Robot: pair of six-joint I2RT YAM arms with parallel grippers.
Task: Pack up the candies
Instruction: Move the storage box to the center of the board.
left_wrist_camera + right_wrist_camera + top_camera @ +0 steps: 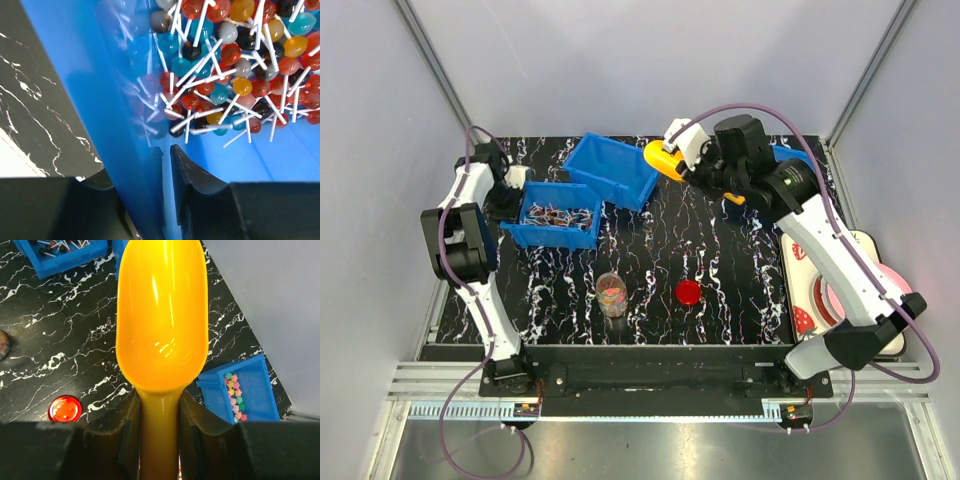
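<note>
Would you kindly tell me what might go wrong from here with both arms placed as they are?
The left gripper is closing on only the thin wall of the blue bin; pulling could tip it and spill the lollipops.
The yellow scoop in the right gripper looks wider than the jar mouth, so pouring may scatter candies.
The loose red lid beside the jar could get knocked.

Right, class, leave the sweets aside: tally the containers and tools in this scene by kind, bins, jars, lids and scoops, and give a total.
blue bins: 3 (lollipop bin, empty bin, star-sweet bin)
clear jar: 1
red lid: 1
yellow scoop: 1
total: 6
</note>
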